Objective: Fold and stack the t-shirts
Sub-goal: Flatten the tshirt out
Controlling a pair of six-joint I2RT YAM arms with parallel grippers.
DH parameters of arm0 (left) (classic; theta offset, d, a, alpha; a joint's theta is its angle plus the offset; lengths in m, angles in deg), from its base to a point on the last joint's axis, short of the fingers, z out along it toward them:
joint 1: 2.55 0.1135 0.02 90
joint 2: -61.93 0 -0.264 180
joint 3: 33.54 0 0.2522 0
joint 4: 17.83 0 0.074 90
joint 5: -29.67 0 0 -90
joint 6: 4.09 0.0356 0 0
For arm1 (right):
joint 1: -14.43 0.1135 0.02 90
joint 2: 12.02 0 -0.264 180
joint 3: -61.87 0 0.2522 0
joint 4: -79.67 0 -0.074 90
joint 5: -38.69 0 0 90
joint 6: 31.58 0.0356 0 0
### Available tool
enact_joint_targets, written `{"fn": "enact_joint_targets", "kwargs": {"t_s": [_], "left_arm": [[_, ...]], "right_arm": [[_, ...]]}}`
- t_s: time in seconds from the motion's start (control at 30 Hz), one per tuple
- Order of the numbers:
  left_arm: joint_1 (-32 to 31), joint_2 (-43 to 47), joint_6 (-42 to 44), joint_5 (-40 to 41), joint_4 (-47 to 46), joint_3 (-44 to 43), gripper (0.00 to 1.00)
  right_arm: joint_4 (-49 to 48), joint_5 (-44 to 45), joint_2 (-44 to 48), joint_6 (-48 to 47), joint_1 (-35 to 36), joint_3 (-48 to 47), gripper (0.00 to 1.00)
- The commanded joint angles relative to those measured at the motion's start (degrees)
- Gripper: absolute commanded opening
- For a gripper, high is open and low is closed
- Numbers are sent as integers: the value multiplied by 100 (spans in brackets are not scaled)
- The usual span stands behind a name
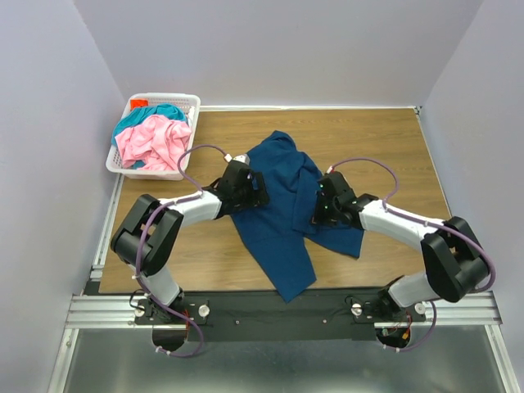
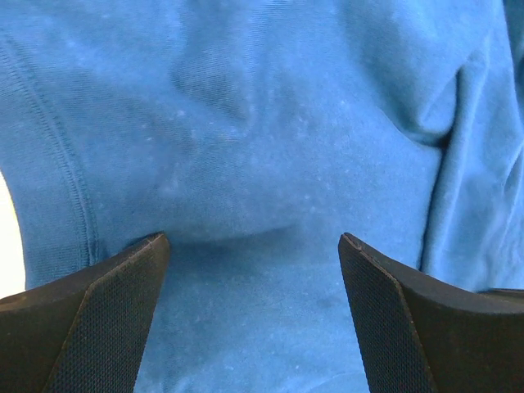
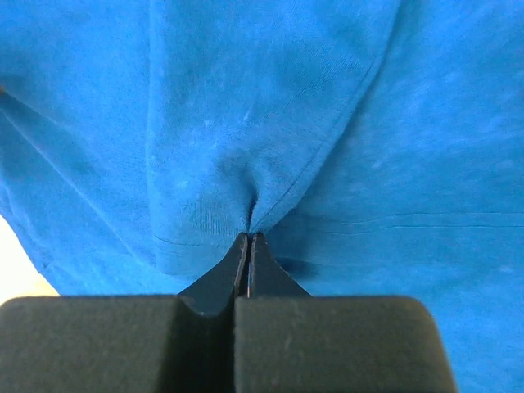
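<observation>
Risk sits with your right gripper (image 3: 248, 239): it is clamped on only a thin pinch of the dark blue t-shirt (image 1: 282, 221), crumpled on the table (image 1: 385, 139), so a lift may slip it free. Your left gripper (image 2: 252, 241) gapes wide, empty, apparently pressing cloth; dragging would bunch it.

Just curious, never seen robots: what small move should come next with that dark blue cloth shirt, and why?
Probably close the left jaws on the crumpled dark blue cloth t-shirt: they stand open against it, while the right jaws are shut on a fold.
</observation>
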Motion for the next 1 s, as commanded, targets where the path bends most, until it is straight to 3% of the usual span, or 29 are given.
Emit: {"fn": "enact_joint_targets", "kwargs": {"t_s": [0.0,0.13,0.43,0.57,0.97], "left_arm": [[184,-85,149,403,527,164,93],[342,-129,193,385,580,76,93],[729,-568,395,297,738,-486,93],[852,-797,535,174,809,-899,93],[1116,-1676,860,165,1204,-2147,93]], "right_arm": [[22,991,369,-164,34,-344,1],[347,1836,353,-532,-115,-739,1],[418,2663,-183,-1518,-1608,-1689,1],[383,2972,-807,-2115,-2276,-2313,1],[181,3060,-3257,-3126,-3164,-4938,1]]}}
